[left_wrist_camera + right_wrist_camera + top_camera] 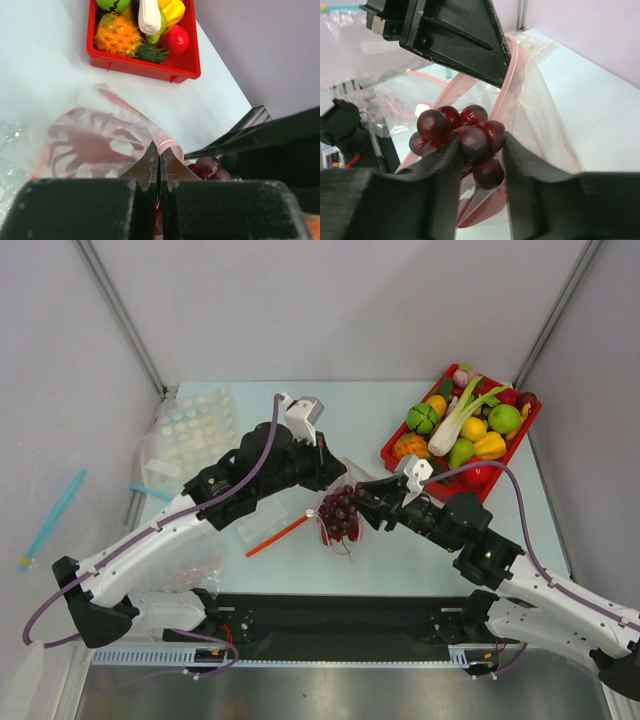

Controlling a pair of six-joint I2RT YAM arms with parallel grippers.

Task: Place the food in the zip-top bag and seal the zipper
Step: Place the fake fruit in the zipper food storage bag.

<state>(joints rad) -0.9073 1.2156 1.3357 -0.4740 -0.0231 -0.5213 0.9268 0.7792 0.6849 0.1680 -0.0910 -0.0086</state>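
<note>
At zip-top bag (542,117) mouth, right gripper (480,141) seemingly pinching grape bunch (465,131)

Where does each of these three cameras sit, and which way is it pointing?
Top external: fixed above and behind, looking down on the table; the left arm and right arm show, bases nearest.
Left wrist: rides the left arm, facing the red tray; its left claw shows, pinched shut on the zip-top bag.
Right wrist: rides the right arm, facing the bag's mouth; its right claw shows, gripping the grape bunch.
Shared: both wrist views see the grape bunch and bag.
</note>
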